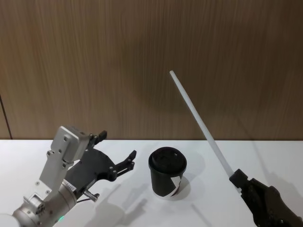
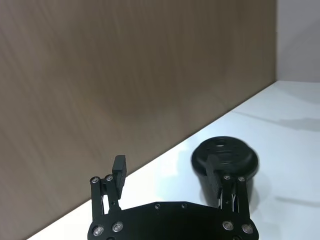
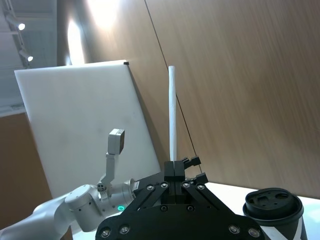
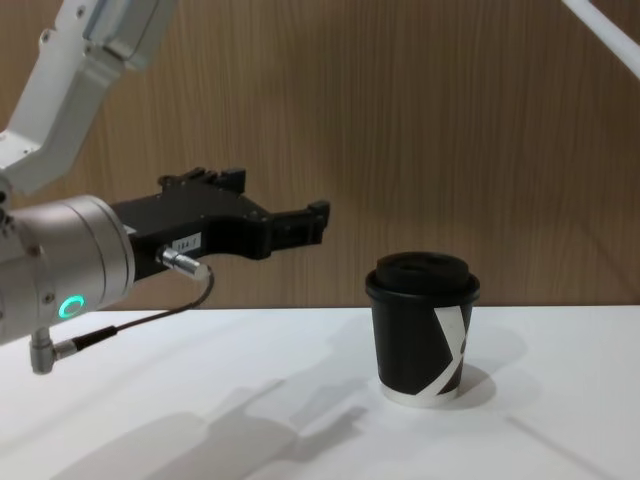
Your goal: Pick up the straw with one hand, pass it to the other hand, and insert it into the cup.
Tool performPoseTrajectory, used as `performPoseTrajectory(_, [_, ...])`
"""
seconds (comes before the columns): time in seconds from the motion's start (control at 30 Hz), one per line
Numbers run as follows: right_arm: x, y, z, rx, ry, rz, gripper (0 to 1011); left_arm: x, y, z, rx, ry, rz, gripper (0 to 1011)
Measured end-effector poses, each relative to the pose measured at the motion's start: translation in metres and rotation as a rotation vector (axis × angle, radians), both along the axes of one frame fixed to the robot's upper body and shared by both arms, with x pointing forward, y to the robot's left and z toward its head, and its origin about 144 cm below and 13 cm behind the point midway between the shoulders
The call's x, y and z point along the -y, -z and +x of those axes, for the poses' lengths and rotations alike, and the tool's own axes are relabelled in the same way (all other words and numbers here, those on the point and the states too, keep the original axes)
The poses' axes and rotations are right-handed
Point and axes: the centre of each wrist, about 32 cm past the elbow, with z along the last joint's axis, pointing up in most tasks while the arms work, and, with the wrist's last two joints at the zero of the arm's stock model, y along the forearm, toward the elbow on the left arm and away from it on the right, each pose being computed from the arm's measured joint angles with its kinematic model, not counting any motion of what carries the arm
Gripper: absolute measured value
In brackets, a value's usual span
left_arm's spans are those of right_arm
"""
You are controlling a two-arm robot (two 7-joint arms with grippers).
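The black cup [image 1: 167,172] with its domed lid stands upright on the white table, also seen as the cup [image 4: 424,328], the cup [image 2: 225,160] and the cup [image 3: 276,210]. My right gripper [image 1: 238,178] is shut on the lower end of the white straw [image 1: 199,122], which slants up and to the left above the cup; the straw [image 3: 173,115] rises straight from the closed fingers, and the straw [image 4: 603,30] crosses the chest view's upper right corner. My left gripper [image 1: 118,150] hovers open and empty left of the cup, as the left gripper [image 4: 275,205] and the left gripper [image 2: 167,172].
A wood-panel wall [image 1: 142,56] stands close behind the white table [image 1: 208,208]. A thin dark cable [image 4: 140,320] hangs from the left wrist. Free table surface lies in front of and to the right of the cup.
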Motion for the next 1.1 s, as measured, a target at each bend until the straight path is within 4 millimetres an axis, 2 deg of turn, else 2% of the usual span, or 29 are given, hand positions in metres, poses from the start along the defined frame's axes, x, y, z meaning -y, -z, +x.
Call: performPoseTrajectory(1.1, [0.0, 0.0, 0.0, 0.0, -0.018, 0.005, 2, -0.021, -0.032, 0.027, -0.106, 0.508, -0.128, 1003])
